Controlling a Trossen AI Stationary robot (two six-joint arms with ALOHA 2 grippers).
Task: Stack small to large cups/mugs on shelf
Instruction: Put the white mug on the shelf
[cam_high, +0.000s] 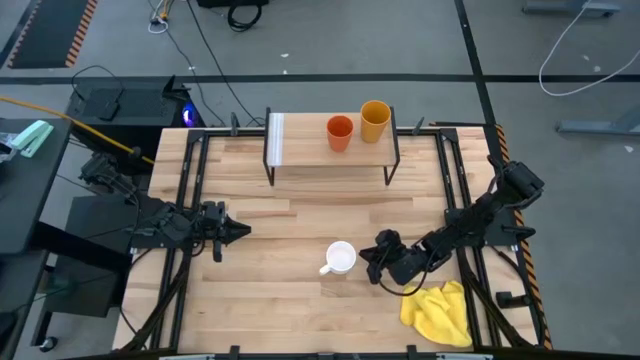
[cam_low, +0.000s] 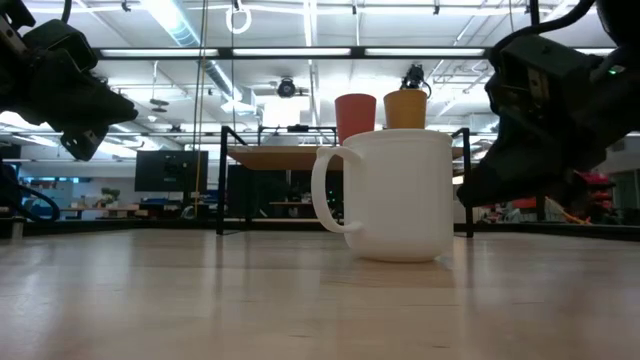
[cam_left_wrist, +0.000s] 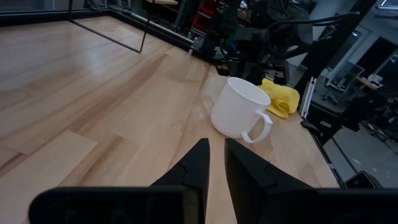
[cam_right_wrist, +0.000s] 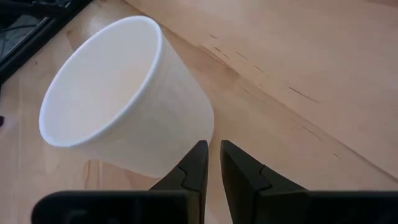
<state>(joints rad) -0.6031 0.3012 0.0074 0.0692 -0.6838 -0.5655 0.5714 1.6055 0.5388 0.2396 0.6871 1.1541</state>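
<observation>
White mug (cam_high: 342, 257), red-orange cup (cam_high: 340, 132) — yellow-orange tumbler (cam_high: 375, 120) (yellow cloth (cam_high: 440, 314)).

White mug (cam_left_wrist: 239, 107) beside yellow cloth (cam_left_wrist: 280, 98)

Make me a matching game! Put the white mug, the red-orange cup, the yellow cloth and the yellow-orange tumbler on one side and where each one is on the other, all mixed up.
Things:
1. white mug
2. red-orange cup
3. yellow cloth
4. yellow-orange tumbler

Places:
A. on the shelf, next to the tumbler, nearer the whitish strip
B. on the tabletop, near the right arm's base
C. on the tabletop, just in front of the right tool
D. on the shelf, at the end away from the whitish strip

Pairs: 1-C, 2-A, 3-B, 4-D
</observation>
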